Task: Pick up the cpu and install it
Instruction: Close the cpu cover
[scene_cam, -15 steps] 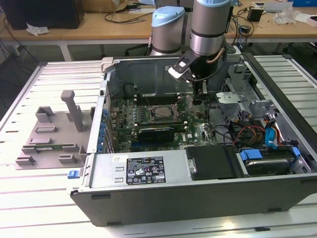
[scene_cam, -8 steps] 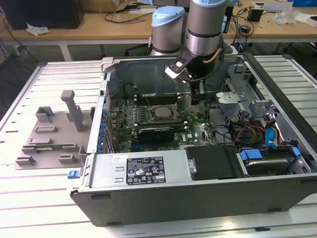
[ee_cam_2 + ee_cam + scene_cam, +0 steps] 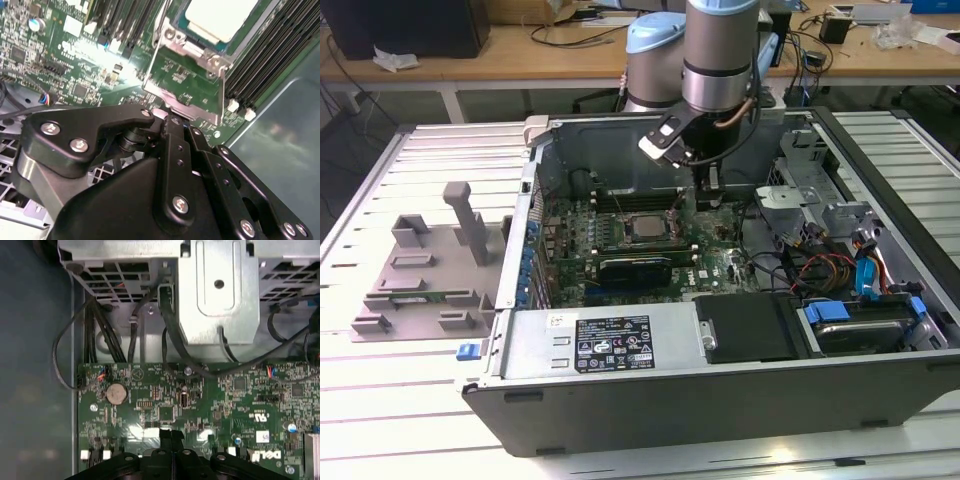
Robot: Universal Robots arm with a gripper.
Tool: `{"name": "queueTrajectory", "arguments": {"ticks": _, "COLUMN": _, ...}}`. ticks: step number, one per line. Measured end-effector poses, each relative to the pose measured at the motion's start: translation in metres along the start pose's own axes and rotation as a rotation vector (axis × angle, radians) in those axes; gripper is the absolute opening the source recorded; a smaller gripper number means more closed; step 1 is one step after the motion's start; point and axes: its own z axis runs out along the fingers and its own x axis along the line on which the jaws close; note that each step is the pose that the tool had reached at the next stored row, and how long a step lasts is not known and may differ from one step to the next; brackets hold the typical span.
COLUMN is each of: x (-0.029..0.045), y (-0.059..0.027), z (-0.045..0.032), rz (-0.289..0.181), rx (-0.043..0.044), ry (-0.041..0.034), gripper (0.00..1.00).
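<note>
Since silvery-grey square cpu (image 3: 220, 17) already lies in dark metal-framed socket (image 3: 212, 60), placement looks done; black gripper (image 3: 170, 435) just beside socket, jaws pressed together, empty; latching unclear

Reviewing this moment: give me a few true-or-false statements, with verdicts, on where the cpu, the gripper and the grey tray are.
1. The cpu lies in the socket on the motherboard. True.
2. The gripper holds the cpu. False: the cpu sits in the socket, apart from the gripper.
3. The grey tray stands inside the computer case. False: it lies on the table outside the case, at the exterior view's left.
4. The arm reaches down into the open computer case. True.
</note>
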Motion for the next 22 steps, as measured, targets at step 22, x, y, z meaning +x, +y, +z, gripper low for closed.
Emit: {"name": "queueTrajectory", "arguments": {"ticks": 22, "x": -0.0002, "y": -0.0268, "z": -0.0015, "rz": 0.0, "rx": -0.011, "ry": -0.001, "gripper": 0.11}}
